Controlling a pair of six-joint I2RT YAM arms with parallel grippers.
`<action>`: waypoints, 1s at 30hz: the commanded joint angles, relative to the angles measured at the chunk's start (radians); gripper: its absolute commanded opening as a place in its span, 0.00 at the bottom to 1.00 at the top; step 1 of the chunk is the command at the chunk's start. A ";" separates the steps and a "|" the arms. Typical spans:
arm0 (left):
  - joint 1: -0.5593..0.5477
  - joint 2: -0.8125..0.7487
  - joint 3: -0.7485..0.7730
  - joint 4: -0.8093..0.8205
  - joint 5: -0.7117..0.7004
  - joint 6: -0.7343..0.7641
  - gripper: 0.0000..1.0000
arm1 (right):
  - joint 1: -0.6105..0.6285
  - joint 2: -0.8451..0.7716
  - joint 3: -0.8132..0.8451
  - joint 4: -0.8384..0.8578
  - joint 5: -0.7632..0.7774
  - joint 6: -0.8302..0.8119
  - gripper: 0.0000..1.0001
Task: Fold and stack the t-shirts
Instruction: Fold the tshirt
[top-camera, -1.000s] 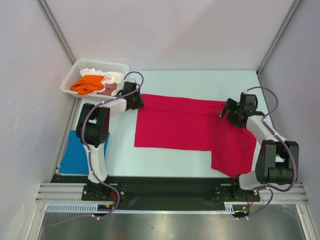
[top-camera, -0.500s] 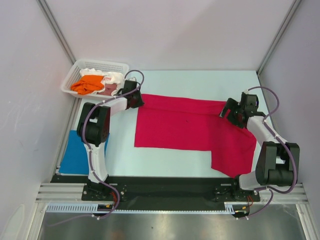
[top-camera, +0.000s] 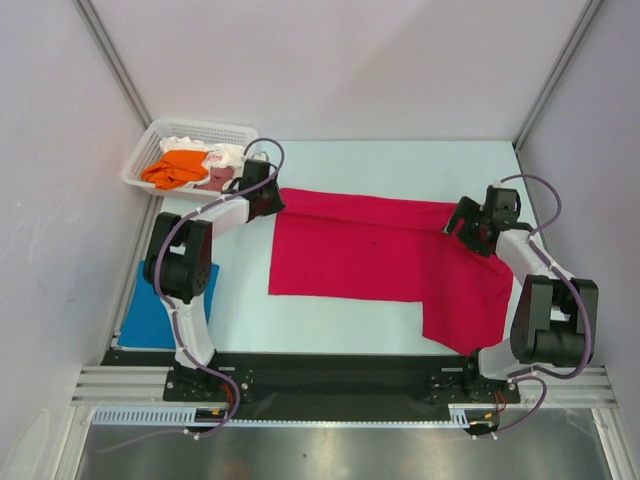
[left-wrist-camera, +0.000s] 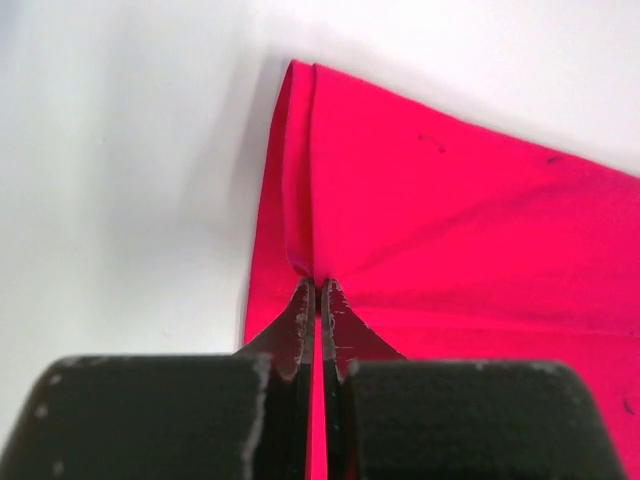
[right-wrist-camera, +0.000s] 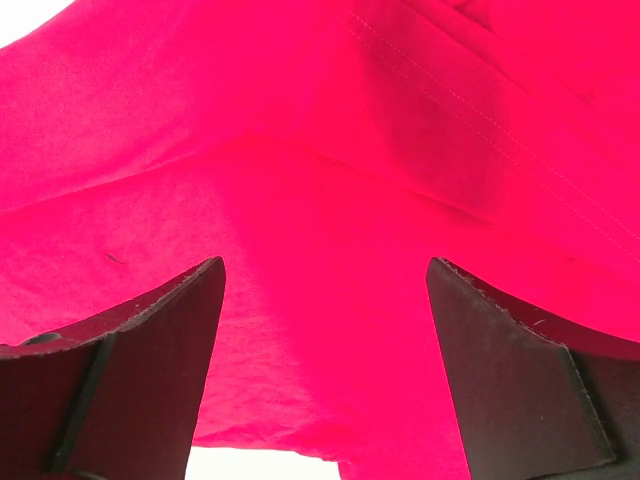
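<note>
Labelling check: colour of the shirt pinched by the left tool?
Crimson-red shirt; left wrist view shows it best.

You're looking at a robotics lab test cell, not a home or a shop. Plain pale panels (top-camera: 330, 60) wall in a white bench (top-camera: 400, 165) on three sides, joined by aluminium posts (top-camera: 112, 60) running to the upper corners of the frame. A left arm (top-camera: 190, 265) and a right arm (top-camera: 545, 310) are bolted to a black plate (top-camera: 340, 375) along the bottom edge, beside a slotted aluminium rail (top-camera: 130, 385), with purple cables (top-camera: 265, 146) looping off them. The only household things are a red t-shirt (top-camera: 360, 250) spread flat mid-frame, a blue cloth at lower left and a white plastic basket (top-camera: 205, 125) of clothes at upper left.
</note>
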 joint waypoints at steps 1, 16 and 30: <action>0.000 -0.071 -0.025 0.026 -0.031 0.001 0.00 | -0.004 0.008 0.035 0.030 -0.008 0.006 0.87; 0.003 -0.002 -0.053 0.034 -0.047 -0.018 0.00 | -0.043 0.135 0.131 0.047 -0.037 -0.019 0.84; 0.004 0.015 -0.041 0.049 -0.010 -0.027 0.00 | -0.065 0.296 0.242 0.063 0.018 -0.022 0.50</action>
